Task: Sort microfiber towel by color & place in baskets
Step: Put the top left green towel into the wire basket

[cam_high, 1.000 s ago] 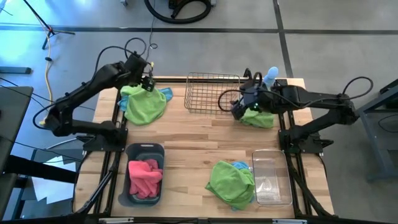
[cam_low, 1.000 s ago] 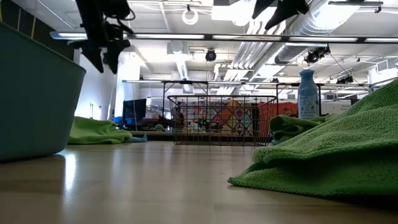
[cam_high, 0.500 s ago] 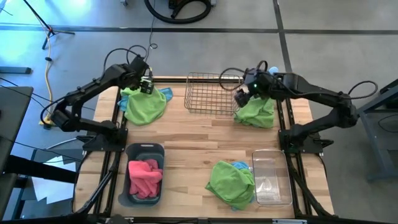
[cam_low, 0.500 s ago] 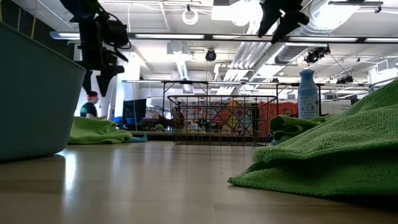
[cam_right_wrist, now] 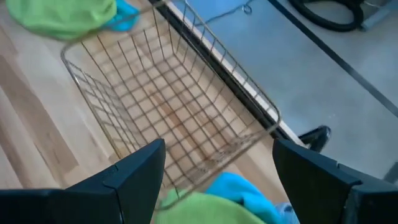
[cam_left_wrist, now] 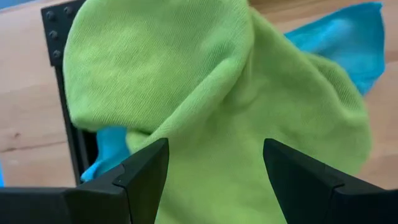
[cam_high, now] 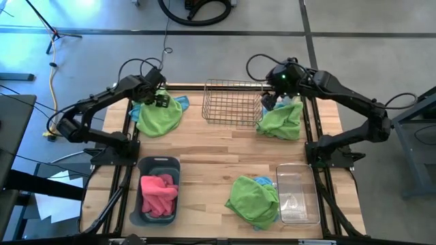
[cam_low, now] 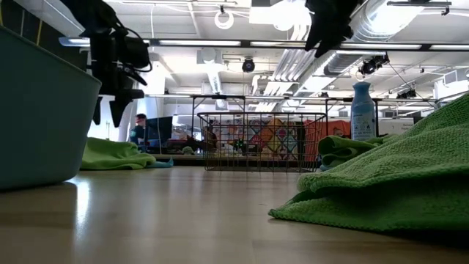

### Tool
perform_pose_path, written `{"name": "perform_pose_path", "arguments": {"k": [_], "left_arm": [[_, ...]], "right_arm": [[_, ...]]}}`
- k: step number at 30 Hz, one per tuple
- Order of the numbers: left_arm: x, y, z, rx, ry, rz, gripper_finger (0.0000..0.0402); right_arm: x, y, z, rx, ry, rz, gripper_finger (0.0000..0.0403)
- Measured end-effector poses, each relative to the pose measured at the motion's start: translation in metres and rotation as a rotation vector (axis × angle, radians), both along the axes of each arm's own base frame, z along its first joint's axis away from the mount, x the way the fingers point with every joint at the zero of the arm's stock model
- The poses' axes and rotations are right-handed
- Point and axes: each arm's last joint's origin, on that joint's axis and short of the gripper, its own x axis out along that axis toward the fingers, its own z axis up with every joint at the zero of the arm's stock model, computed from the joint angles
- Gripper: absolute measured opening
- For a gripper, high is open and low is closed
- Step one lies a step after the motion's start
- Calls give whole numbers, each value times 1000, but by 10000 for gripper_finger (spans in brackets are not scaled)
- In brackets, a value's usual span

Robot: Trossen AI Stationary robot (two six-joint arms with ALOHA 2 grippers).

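Note:
A green towel (cam_high: 158,117) lies bunched at the table's far left on a blue towel (cam_high: 181,103). My left gripper (cam_high: 162,101) hangs open just above it, one finger to each side of a green fold (cam_left_wrist: 214,124). The wire basket (cam_high: 231,102) stands at the far middle. Right of it lies a second green towel (cam_high: 281,121). My right gripper (cam_high: 268,102) is open and empty, high over that towel's far edge, by the basket's right end. The dark tub (cam_high: 158,204) holds pink towels (cam_high: 159,190). The clear tub (cam_high: 297,192) stands at the near right.
A third green towel (cam_high: 253,199) with a blue one (cam_high: 264,181) under it lies beside the clear tub. A pale blue spray bottle (cam_low: 362,110) stands at the far right. Bare wood lies across the table's middle (cam_high: 225,150). A person (cam_low: 138,128) shows in the room beyond.
My left gripper has come down toward the far-left green towel and rolled a little, staying open. My right gripper has swung from over the right green towel toward the far edge, turning as it went; more of that towel now shows.

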Motion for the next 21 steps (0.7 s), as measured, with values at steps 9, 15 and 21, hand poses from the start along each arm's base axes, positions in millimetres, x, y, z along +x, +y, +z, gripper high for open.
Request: {"name": "perform_pose_path", "arguments": {"k": [9, 15, 21], "left_arm": [[9, 20, -32, -68, 130, -64, 248], [14, 28, -38, -22, 140, -66, 248], [12, 31, -43, -40, 168, -76, 239]], "right_arm": [[3, -4, 4, -6, -81, -40, 293], [5, -5, 5, 16, -115, -76, 293], [10, -8, 0, 36, -103, -91, 293]]}}
